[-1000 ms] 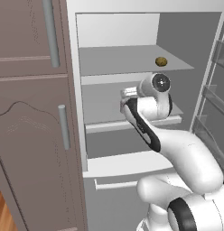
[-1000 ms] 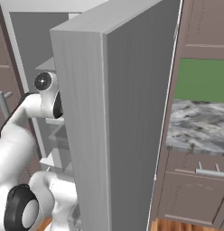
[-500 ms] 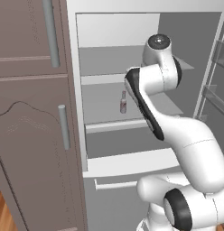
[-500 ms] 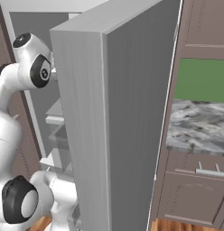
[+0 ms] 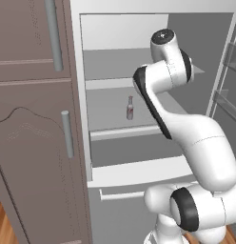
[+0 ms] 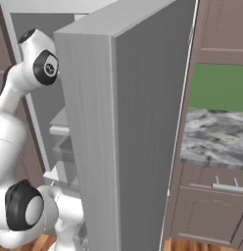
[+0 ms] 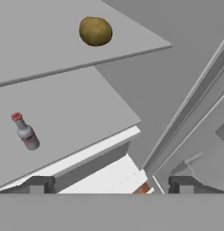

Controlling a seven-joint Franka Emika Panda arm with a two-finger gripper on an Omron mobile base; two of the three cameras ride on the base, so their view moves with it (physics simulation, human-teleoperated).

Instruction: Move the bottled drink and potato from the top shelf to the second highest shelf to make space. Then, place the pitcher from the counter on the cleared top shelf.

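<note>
bottle delivered, arm risen toward the potato

change since a second ago: the arm was reaching low into the fridge at the level of the second highest shelf [image 5: 124, 131], its wrist covering the spot where the bottle now stands. half a second ago it had pulled up and the bottle was already uncovered. now the arm is higher again, its upper joints level with the top shelf [image 5: 110, 83].

bottled drink [image 5: 130, 108]: upright on the second highest shelf, toward the middle, free of the arm. in the hand view it appears as a small bottle [image 7: 25, 131] with a red cap on the lower slab, well apart from everything else.

potato [image 7: 95, 31]: alone on the top shelf [image 7: 50, 45], not yet moved. in the left base view the arm covers the part of the shelf where it would sit.

gripper [image 7: 111, 185]: jaws spread fully wide, nothing between them; the two dark tips sit at the bottom of the hand view, looking down over both shelves from outside the front edges.

reading: first transfer looks complete. the potato is the next thing to pick, then down to the same shelf as the bottle. the pitcher step is untouched; the marbled tabletop [image 6: 216, 137] is visible past the open fridge door [image 6: 123, 132], no pitcher in sight on that stretch.

watch: the potato is rounded and may roll under an off-centre pinch.
</note>
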